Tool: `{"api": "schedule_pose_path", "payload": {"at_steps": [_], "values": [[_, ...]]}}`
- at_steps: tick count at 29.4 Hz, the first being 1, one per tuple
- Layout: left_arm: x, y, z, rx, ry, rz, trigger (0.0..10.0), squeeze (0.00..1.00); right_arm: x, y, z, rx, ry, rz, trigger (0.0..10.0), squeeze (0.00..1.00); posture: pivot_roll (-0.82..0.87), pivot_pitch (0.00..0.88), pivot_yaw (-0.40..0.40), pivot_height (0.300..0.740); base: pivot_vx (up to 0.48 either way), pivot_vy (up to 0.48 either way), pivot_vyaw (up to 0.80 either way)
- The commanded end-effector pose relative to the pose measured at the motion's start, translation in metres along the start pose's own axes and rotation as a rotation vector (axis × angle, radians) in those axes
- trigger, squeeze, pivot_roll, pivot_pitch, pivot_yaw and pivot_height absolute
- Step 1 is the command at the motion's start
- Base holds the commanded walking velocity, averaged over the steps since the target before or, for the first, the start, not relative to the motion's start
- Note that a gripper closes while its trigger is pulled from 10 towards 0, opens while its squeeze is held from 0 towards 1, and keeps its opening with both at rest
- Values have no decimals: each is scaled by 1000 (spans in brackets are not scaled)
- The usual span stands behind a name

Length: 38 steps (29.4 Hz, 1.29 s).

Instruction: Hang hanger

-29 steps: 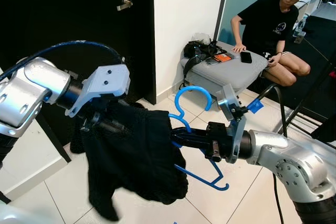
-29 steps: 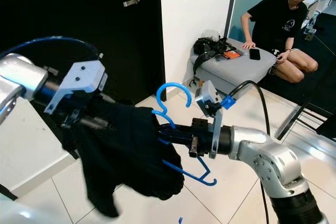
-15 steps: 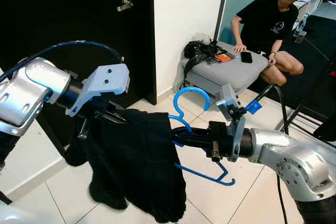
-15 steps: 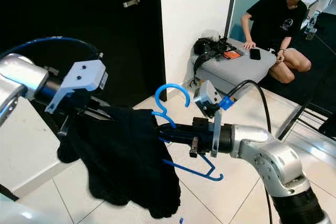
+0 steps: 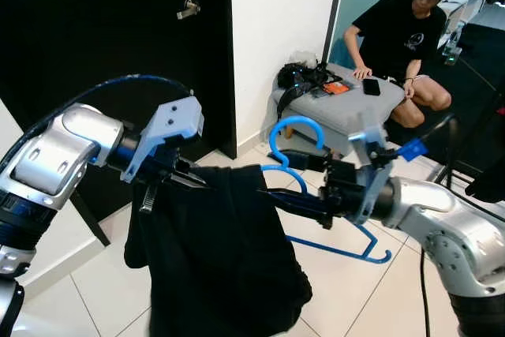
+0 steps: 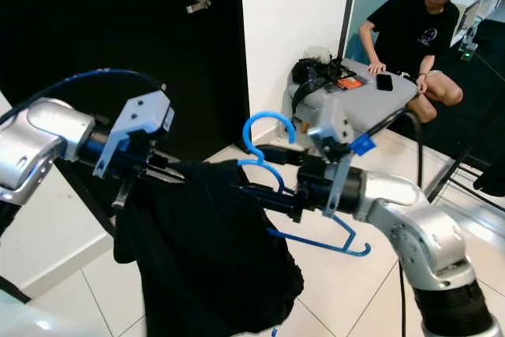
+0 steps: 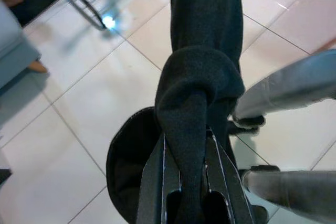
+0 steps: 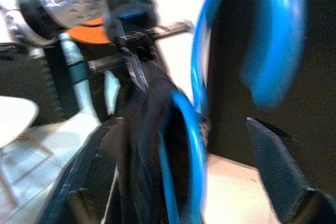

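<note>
Above the tiled floor (image 5: pixel 95 290), left gripper (image 5: pixel 189 181) fingers pinch black garment (image 5: pixel 221 258); right gripper (image 5: pixel 296 204) fingers are open around blue hanger (image 5: pixel 293 128).

The garment (image 5: pixel 225 262) hangs in front of the robot, between its two arms, over the tiled floor (image 5: pixel 347 290). The hanger (image 5: pixel 296 171) sits just right of the garment. Behind them stand a door (image 5: pixel 102 53) on the left and a wall (image 5: pixel 280 13). A cushioned seat (image 5: pixel 347 104) lies beyond, with a person (image 5: pixel 398 37) behind it.
</note>
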State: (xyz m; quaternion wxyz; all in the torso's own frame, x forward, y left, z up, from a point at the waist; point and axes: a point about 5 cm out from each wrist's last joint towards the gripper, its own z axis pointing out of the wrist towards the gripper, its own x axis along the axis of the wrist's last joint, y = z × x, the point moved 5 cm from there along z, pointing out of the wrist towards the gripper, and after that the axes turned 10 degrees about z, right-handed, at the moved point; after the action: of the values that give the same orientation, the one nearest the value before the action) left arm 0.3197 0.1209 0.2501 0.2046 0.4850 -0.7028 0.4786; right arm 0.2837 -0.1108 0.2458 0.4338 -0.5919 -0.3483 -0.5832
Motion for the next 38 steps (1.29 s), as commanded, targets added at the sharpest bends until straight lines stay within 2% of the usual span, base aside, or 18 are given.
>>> {"api": "schedule_pose_path", "payload": {"at_steps": [1,3,4,5,7,8,12,16,19,20,21,22,23,28,29,36,37,38], "values": [[11,-18,-15,104,41,34,0,0,4,11,-24,-95,32,5,10000,1000,16,0,47,740,0,0,0],[11,-18,-15,104,41,34,0,0,4,11,-24,-95,32,5,10000,1000,16,0,47,740,0,0,0],[10,-26,-23,155,50,29,0,0,9,20,-50,-194,60,1,10000,1000,5,0,52,740,0,0,0],[10,-26,-23,155,50,29,0,0,9,20,-50,-194,60,1,10000,1000,5,0,52,740,0,0,0],[8,-37,-36,235,44,32,0,0,21,31,-106,-400,132,-17,10000,1000,-9,0,56,740,0,0,0],[6,-39,-40,253,39,33,0,0,24,33,-121,-455,154,-23,10000,1000,-9,0,56,740,0,0,0],[6,-40,-41,261,36,34,0,0,26,33,-129,-481,166,-27,10000,1000,-9,0,56,740,0,0,0],[19,-53,-53,335,81,90,0,0,3,25,-159,-567,194,76,10000,1000,-23,0,46,740,0,0,0],[27,-56,-56,344,108,112,0,0,-11,23,-160,-580,182,124,10000,1000,-23,0,46,740,0,0,0],[35,-57,-56,343,135,135,0,0,-24,25,-154,-587,164,179,10000,863,-26,0,45,740,0,0,0],[35,-57,-56,343,135,135,0,0,-24,25,-154,-587,164,179,10000,863,-26,0,45,740,0,0,0],[45,-57,-56,333,166,160,0,0,-39,27,-146,-591,149,242,10000,0,-20,0,37,740,0,0,0],[55,-57,-55,323,198,187,0,0,-51,30,-139,-592,148,304,10000,0,-15,0,37,740,0,0,0],[65,-57,-55,311,226,215,0,0,-59,33,-134,-596,158,353,10000,0,-12,0,37,740,0,0,0],[80,-54,-53,275,272,268,0,0,-66,45,-128,-624,209,450,10000,0,-15,0,37,740,0,0,0],[86,-51,-47,240,293,299,0,0,-74,47,-114,-608,165,489,10000,0,-17,0,35,740,0,0,0],[88,-50,-44,229,299,310,3137,0,-77,44,-107,-584,139,495,10000,0,-17,0,35,740,0,0,0],[88,-50,-44,229,299,310,3137,0,-77,44,-107,-584,139,495,10000,0,-17,0,35,740,0,0,0]]}}
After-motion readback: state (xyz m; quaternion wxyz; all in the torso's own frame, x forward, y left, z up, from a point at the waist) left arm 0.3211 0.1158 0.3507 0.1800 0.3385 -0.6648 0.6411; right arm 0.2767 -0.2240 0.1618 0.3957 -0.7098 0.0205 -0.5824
